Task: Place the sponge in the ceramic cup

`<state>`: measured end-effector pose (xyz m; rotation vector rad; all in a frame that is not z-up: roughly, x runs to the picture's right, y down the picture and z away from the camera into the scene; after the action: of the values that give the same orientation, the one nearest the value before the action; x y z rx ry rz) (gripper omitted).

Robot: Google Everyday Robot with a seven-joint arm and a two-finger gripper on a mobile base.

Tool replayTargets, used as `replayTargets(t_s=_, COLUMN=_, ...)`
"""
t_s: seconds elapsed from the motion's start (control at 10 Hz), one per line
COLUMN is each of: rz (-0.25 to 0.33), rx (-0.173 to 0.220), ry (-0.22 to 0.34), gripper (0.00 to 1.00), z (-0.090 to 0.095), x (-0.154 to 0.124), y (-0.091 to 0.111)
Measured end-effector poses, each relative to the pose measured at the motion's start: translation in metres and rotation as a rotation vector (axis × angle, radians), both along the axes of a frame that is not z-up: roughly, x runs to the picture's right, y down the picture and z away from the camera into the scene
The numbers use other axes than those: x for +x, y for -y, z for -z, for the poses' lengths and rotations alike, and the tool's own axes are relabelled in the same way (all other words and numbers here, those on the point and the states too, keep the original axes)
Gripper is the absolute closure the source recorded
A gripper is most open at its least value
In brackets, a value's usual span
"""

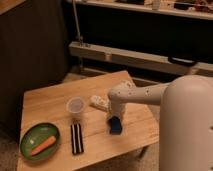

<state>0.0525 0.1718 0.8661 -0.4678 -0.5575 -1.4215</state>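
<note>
The bright blue sponge [116,125] lies low over the wooden table [45,102], right of centre. My gripper [115,119] hangs straight down from the white arm and sits directly on top of the sponge, with its pale fingers around it. The pale ceramic cup [75,106] stands upright on the table, a short way to the left of the gripper and apart from it.
A green plate [30,138] holding an orange carrot [43,145] sits at the front left. A black-and-white striped bar [76,138] lies beside it. A small white object [99,103] rests between cup and arm. The table's right edge lies close to the sponge.
</note>
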Motion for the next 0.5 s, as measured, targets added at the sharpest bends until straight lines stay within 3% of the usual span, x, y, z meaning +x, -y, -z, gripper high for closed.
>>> replayTargets(t_s=0.1, rz=-0.001, rx=0.015, ry=0.006, gripper=0.70, z=0.005, x=0.001, y=0.003)
replayTargets(t_s=0.5, rz=-0.025, rx=0.184, ry=0.073, gripper=0.70, z=0.058, x=0.008, y=0.051)
